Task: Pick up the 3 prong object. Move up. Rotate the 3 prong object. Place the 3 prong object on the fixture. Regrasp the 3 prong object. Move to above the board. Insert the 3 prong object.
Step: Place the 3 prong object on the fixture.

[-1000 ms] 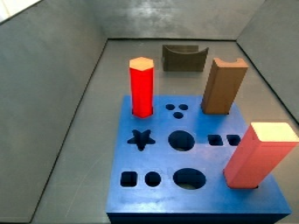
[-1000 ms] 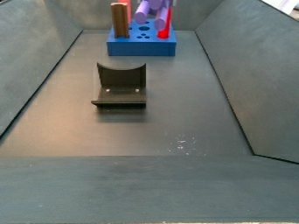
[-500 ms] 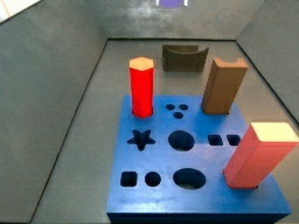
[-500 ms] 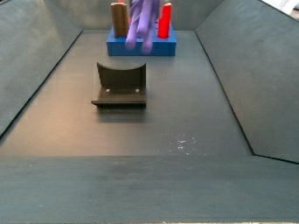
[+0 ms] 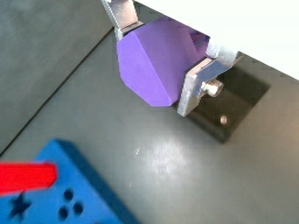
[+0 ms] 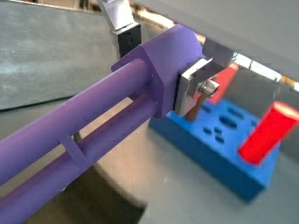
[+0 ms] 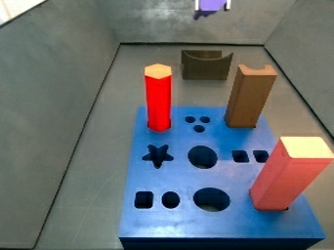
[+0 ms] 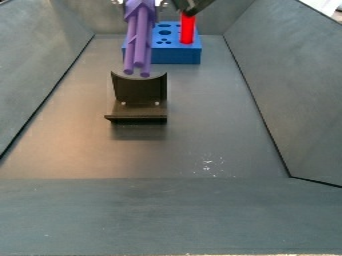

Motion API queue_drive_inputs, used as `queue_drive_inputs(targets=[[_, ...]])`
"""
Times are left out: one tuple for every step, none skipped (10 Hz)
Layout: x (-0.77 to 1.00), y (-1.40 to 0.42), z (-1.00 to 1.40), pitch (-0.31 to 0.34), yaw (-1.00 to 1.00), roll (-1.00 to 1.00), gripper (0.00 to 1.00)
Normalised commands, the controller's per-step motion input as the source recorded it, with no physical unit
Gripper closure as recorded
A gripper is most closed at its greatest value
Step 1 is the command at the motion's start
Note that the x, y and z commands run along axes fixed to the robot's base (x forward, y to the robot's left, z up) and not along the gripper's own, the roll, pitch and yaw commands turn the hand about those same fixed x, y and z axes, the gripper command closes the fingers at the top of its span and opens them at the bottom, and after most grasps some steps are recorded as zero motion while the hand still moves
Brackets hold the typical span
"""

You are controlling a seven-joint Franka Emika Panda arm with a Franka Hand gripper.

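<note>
Over on the left of a side view, the purple peg (image 8: pixel 138 40) hangs well tilted, its lower end just above the dark fixture (image 8: pixel 138 98) sitting on the grey floor (image 8: pixel 160 160). Up top, where the hand (image 8: pixel 138 3) would be, the picture cuts off, so you barely see it there. Further right and further back is the blue board (image 8: pixel 167 50) with a red peg (image 8: pixel 190 25) standing on it.

Both wrist views make the grip way clearer: the hand (image 5: pixel 163 54) has its two silver fingers (image 5: pixel 197 83) pinched on the thick end of the purple peg (image 5: pixel 158 61), and the long shaft runs off toward the camera (image 6: pixel 93 149). The fixture (image 5: pixel 239 101) shows as a dark shape right behind the peg, with the blue board (image 5: pixel 70 188) off to one side.

In the high side view only a purple scrap (image 7: pixel 214 5) pokes in at the top edge, above the fixture (image 7: pixel 206 64). The board (image 7: pixel 216 186) up front also carries a brown block (image 7: pixel 248 95) and a pink block (image 7: pixel 290 171).

My read: pickup and lift look done, and we're still rotating the peg for the "place it on the fixture" step. Next move would be lowering the peg so it settles into the notch, staying lined up with it, then letting go for the regrasp. I can't tell from here if the tip is already touching.
</note>
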Motion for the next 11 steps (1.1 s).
queue_drive_inputs(targets=[[0.08,0.04,-0.01,0.167,0.04,-1.0,1.0],[0.04,0.04,0.0,0.17,0.03,-1.0,1.0],[0.03,0.03,-0.01,0.189,-0.04,-1.0,1.0],[0.05,0.03,-0.02,0.199,-0.08,-0.87,1.0],[0.07,0.04,-0.01,0.189,-0.12,-0.68,1.0],[0.07,0.04,-0.01,0.165,-0.14,-0.5,1.0],[0.07,0.03,0.0,0.119,-0.17,-0.29,1.0],[0.05,0.02,0.0,0.069,-0.18,-0.2,1.0],[0.08,0.12,-1.0,0.042,-0.22,-0.15,1.0],[0.09,0.13,-1.0,0.015,-0.21,-0.12,1.0],[0.11,0.11,-1.0,-0.007,-0.18,-0.11,1.0]])
